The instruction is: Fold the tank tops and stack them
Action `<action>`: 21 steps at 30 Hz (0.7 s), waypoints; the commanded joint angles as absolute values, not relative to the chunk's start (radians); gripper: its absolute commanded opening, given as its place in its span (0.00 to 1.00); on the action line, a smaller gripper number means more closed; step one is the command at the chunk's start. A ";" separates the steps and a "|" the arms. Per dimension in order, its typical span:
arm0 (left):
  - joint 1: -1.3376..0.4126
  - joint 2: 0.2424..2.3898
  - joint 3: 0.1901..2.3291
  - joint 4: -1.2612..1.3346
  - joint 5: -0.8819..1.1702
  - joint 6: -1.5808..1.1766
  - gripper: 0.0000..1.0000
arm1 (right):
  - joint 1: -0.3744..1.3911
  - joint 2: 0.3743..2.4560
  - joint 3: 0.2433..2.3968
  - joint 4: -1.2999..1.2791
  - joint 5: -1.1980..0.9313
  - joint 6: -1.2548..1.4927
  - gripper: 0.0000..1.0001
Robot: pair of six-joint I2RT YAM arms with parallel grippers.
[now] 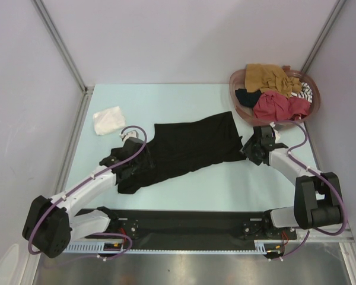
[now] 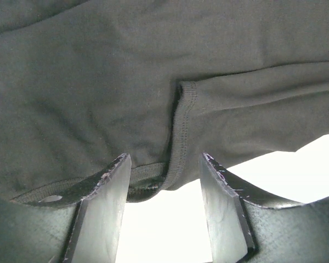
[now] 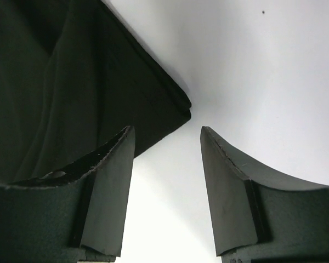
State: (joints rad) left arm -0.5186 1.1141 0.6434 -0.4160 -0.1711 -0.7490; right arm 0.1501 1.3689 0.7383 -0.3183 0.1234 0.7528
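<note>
A large black tank top (image 1: 184,148) lies flat across the middle of the table, narrow end to the left. My left gripper (image 1: 126,161) sits at that left end. In the left wrist view it (image 2: 164,159) is open, and a ribbed hem of the black tank top (image 2: 153,82) lies just past the fingertips, not pinched. My right gripper (image 1: 251,149) is at the right end. In the right wrist view it (image 3: 167,131) is open and holds nothing, with the tank top's folded corner (image 3: 71,82) just ahead and to the left. A folded white tank top (image 1: 108,120) lies at the far left.
A round reddish-brown basket (image 1: 237,80) stands at the back right. It holds a mustard tank top (image 1: 267,77), a red one (image 1: 279,105) and a striped one (image 1: 305,90). Walls close the table in on three sides. Bare table (image 3: 252,71) lies right of the right gripper.
</note>
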 commanded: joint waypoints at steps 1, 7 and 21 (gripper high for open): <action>-0.519 1.097 0.672 -0.390 -0.184 -0.716 0.58 | 0.149 1.371 0.721 -0.256 0.115 0.778 0.56; -0.405 1.100 0.652 -0.387 -0.109 -0.690 0.58 | 0.147 1.446 0.719 -0.235 0.118 0.811 0.51; -0.316 1.074 0.630 -0.406 -0.100 -0.646 0.57 | 0.141 1.465 0.741 -0.352 0.287 0.859 0.00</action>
